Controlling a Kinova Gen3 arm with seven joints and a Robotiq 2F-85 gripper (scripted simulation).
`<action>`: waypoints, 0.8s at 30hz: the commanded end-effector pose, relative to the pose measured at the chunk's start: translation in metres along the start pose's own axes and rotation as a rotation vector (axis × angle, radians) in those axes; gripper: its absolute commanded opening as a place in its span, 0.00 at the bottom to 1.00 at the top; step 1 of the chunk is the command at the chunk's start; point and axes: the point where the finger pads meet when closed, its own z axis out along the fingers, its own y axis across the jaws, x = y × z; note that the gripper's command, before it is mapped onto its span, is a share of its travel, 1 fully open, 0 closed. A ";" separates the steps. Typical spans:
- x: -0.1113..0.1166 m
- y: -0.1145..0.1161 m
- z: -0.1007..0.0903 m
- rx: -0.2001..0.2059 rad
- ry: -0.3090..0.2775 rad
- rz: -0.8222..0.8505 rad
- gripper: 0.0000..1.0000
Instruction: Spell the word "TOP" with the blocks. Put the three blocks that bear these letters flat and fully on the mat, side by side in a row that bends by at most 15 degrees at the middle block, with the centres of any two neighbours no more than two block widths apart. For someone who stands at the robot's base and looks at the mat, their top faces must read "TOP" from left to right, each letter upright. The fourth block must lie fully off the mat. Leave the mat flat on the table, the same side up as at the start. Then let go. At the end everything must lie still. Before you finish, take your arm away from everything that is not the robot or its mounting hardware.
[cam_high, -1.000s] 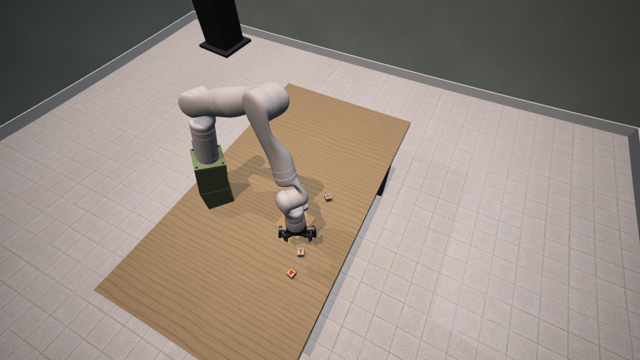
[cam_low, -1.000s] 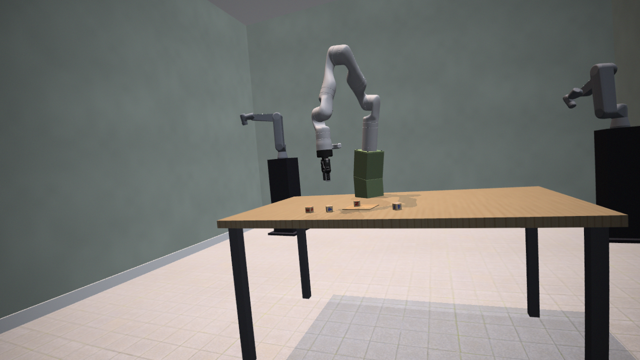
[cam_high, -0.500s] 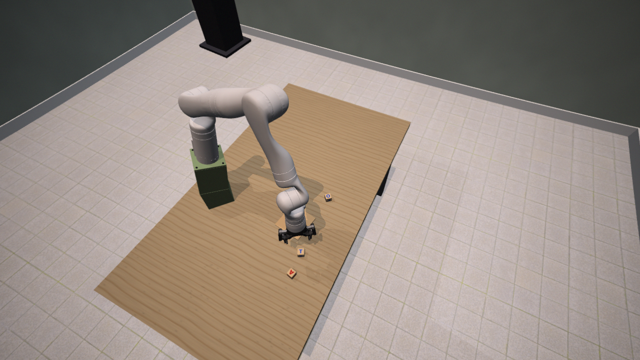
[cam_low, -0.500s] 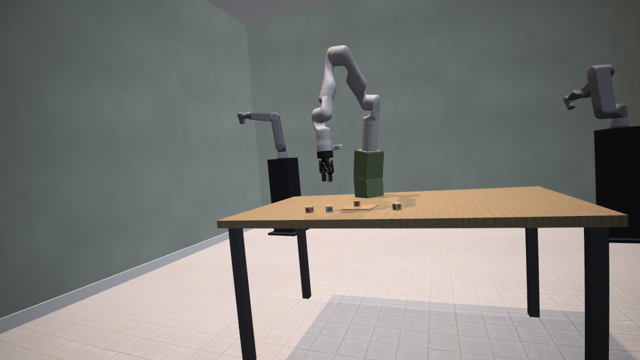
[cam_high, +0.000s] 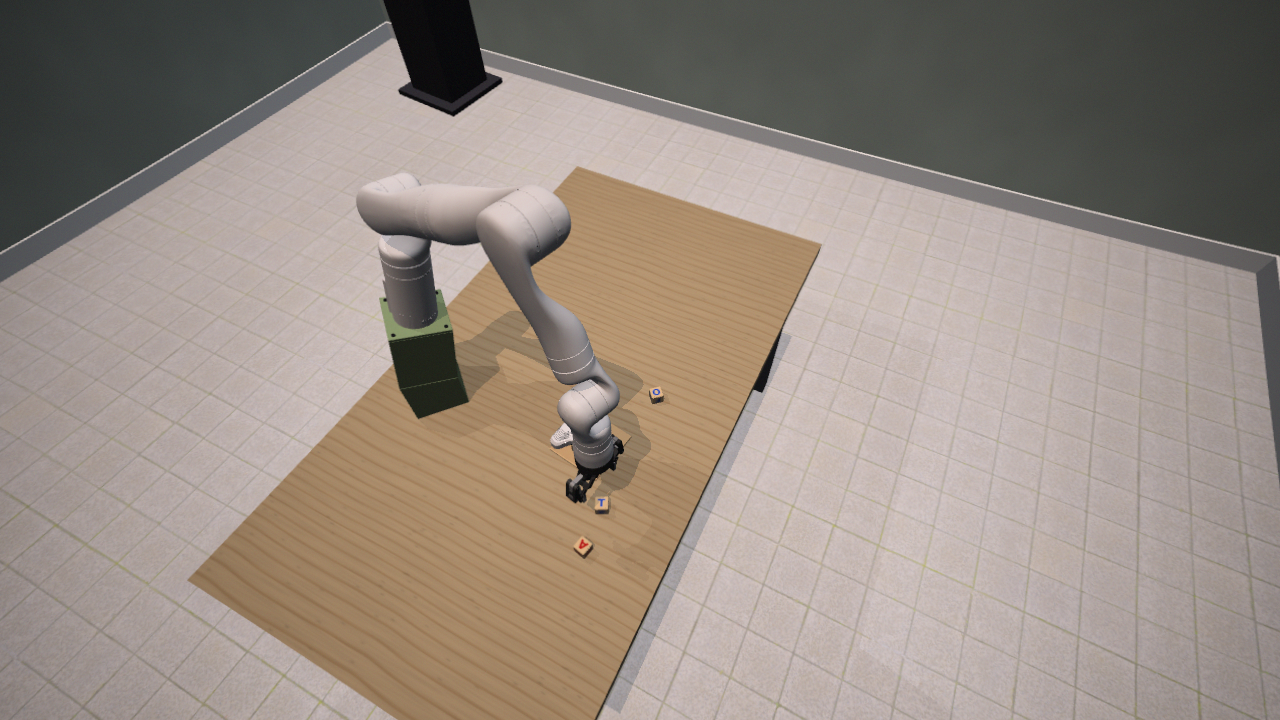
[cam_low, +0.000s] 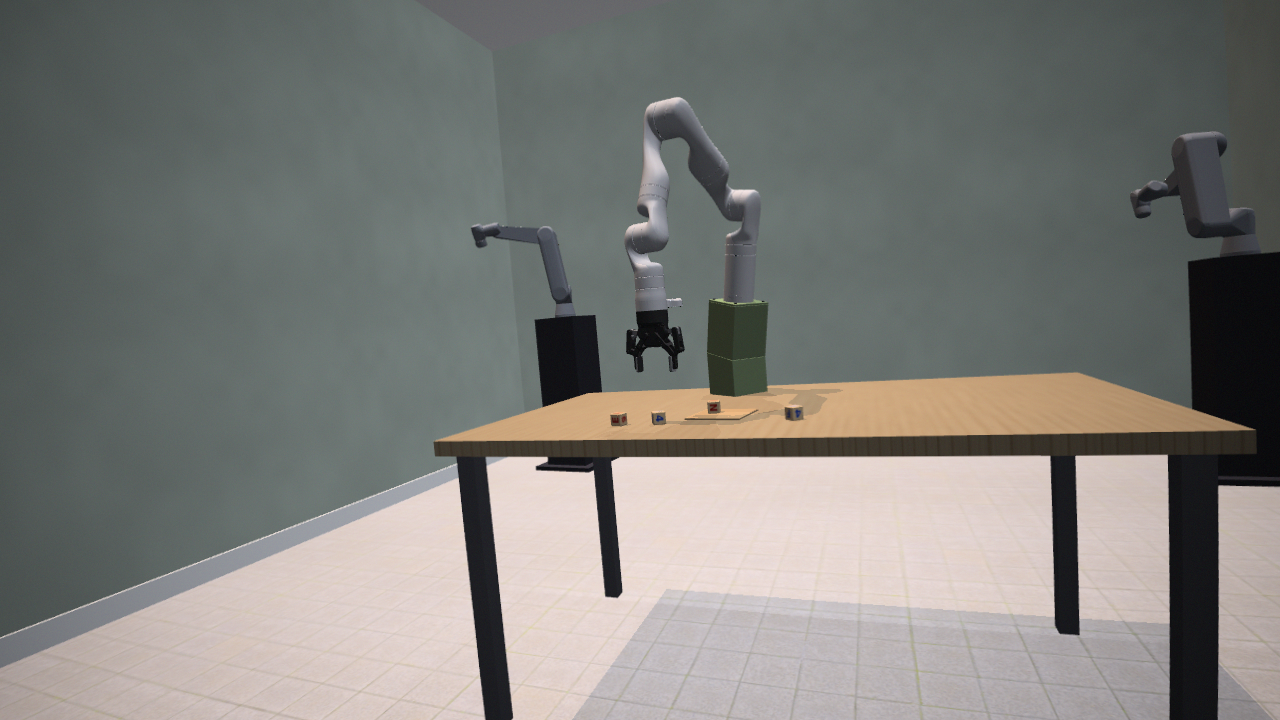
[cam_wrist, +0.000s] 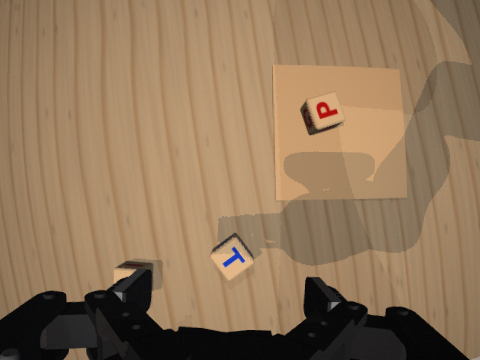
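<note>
A: Where do things stand around the mat (cam_wrist: 374, 167)?

B: The P block (cam_wrist: 322, 114) lies on the mat, alone. The T block (cam_wrist: 232, 258) sits on the worktop (cam_high: 375, 537) just off the mat's near corner, turned at an angle. The A block (cam_high: 583, 545) is farther from the mat on the same side, beyond the T. The O block (cam_high: 656, 393) is off the mat on the opposite side.

A: And the gripper (cam_low: 655, 356)?

B: It hangs well above the worktop, roughly over the T block, fingers spread wide with nothing between them.

A: So which step is this?

B: I'd judge it is lining up over the T block for a pick. Next it would need to centre on the T, turn the wrist so the fingers meet two flat sides, descend and close. The block must then go on the mat with room left for the O between it and the P.
</note>
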 end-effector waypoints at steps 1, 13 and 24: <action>0.002 -0.004 0.003 -0.007 0.003 -0.009 1.00; -0.005 0.000 0.017 -0.011 -0.020 -0.542 1.00; -0.007 0.002 0.020 -0.012 -0.030 -0.669 1.00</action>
